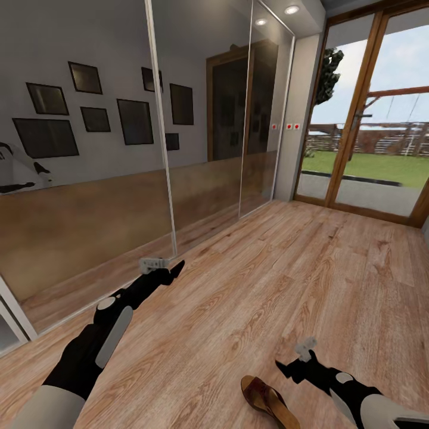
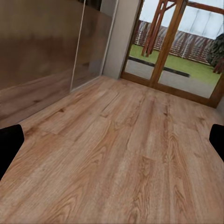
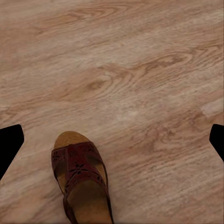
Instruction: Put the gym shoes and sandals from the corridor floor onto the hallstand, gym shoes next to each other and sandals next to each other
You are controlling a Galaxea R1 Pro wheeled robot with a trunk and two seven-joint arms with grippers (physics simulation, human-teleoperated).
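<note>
Both claws spread apart, empty. Right claw [image 1: 296, 364] low over corridor floor [image 1: 286, 268], just beside one sandal [image 1: 268, 401] lying flat, not touching. Left claw [image 1: 162, 268] near mirrored wardrobe doors [image 1: 83, 149]. Glazed doors [image 1: 369, 119] ahead.

Mirrored wardrobe doors [image 1: 119, 149], glazed garden doors [image 1: 369, 119]

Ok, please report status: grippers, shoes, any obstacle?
Left gripper open, empty. Right gripper open, empty, beside one sandal lying on corridor floor. No obstacle near it.
</note>
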